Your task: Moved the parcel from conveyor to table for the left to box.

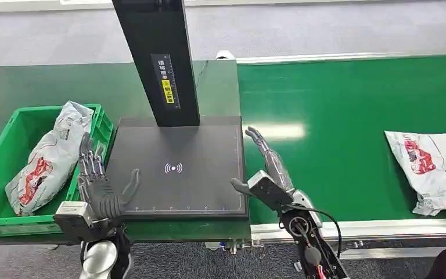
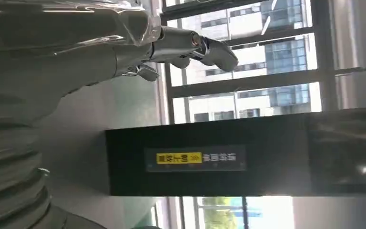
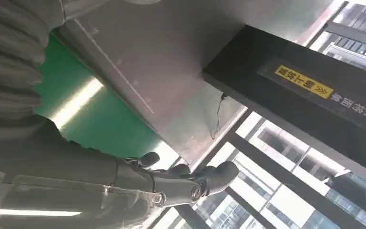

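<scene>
The parcel (image 1: 432, 170) lies on the green conveyor (image 1: 337, 99), well apart from the right robot hand (image 1: 269, 174), which is held wide and empty, as is the left robot hand (image 1: 100, 186). The soft wrapping could slip if gripped only at its edge.

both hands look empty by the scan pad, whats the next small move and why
Probably swing the right hand out toward the parcel lying flat on the green conveyor. That hand is open beside the black pad, which has nothing on it, and the left hand is open too. One parcel already sits in the green bin, so the one on the belt looks next.
</scene>
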